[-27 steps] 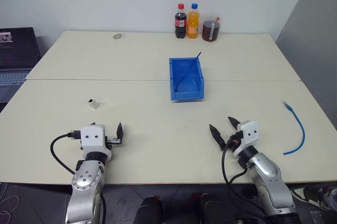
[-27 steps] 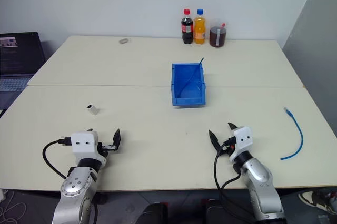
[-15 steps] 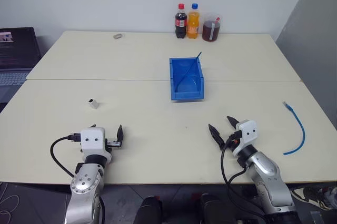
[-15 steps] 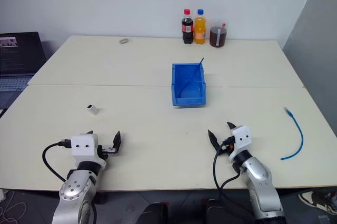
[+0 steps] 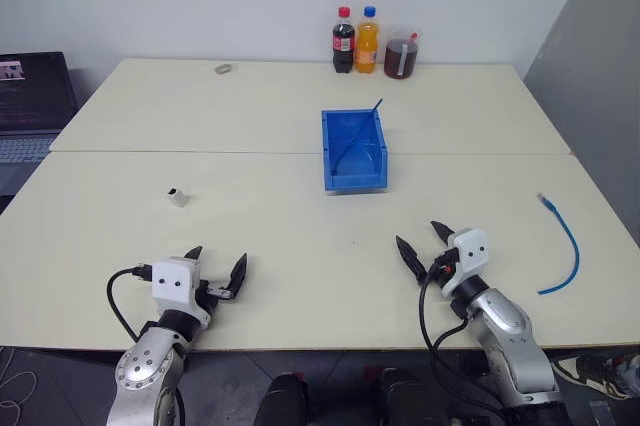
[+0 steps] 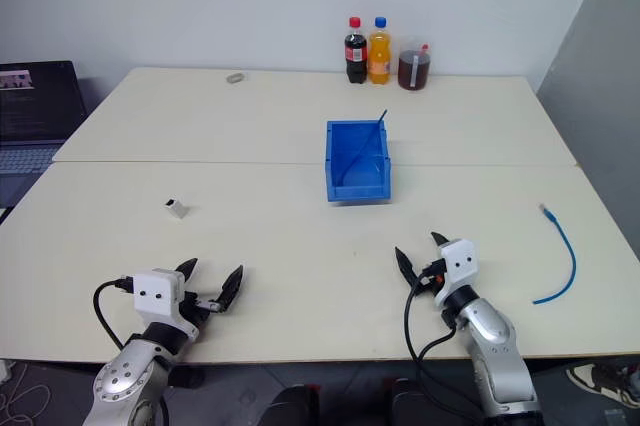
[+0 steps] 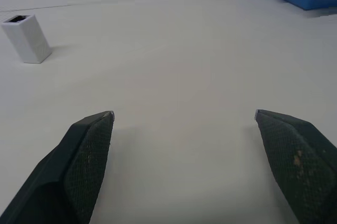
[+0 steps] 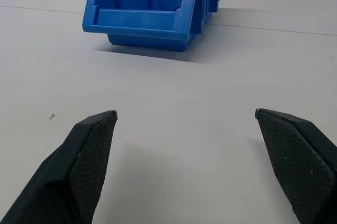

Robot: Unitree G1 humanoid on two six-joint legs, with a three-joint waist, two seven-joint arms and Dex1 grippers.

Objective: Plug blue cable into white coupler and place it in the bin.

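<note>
Cable (image 5: 562,245) & coupler (image 5: 178,196) lie untouched on desk (image 5: 290,216), both tools wide open w/ nothing held, so you're pre-grasp: send left tool (image 5: 217,271) to coupler, right tool (image 5: 427,246) to cable.

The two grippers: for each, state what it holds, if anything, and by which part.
Nothing is held. The left gripper and right gripper are both open above bare table.

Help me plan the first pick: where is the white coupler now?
The white coupler stands on the table's left half, well left of the blue bin and ahead of the open left hand.
</note>
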